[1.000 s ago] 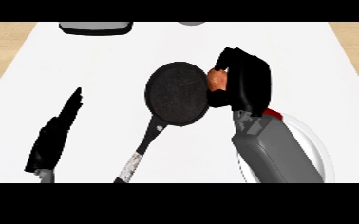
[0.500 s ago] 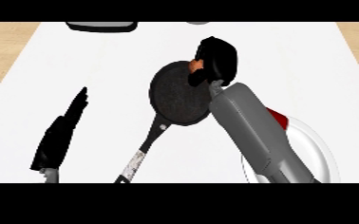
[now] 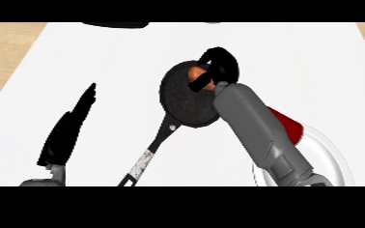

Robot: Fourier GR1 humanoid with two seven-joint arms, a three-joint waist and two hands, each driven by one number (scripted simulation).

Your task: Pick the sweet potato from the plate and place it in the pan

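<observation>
So the right hand (image 3: 219, 65) is up over the far right part of the pan (image 3: 182, 101), with its black fingers and thumb curled round the sweet potato (image 3: 197, 72). You only get an orange patch of it peeking out between the fingers (the hand covers the rest). The sweet potato sits inside the pan's outline, near the upper right rim. I honestly can't tell if it's touching the bottom of the pan or hanging just above it.

The right forearm (image 3: 257, 130) is a big grey block that comes in from the lower right and crosses over the pan's right edge. It also covers a fair bit of the white plate (image 3: 339, 159) in the lower right corner. There's a red thing (image 3: 285, 121) at the plate's upper left edge, half tucked behind the forearm, and I can't make out what it is.

The pan is dark and round, about mid tabletop (image 3: 107, 67), and its handle (image 3: 149, 154) runs down and to the left toward the lower edge.

The left hand (image 3: 68, 125) is well off to the left with its fingers straight and pointing up, holding nothing and well apart from the pan. A dark object (image 3: 114, 24) is just visible at the top edge, cut off.
</observation>
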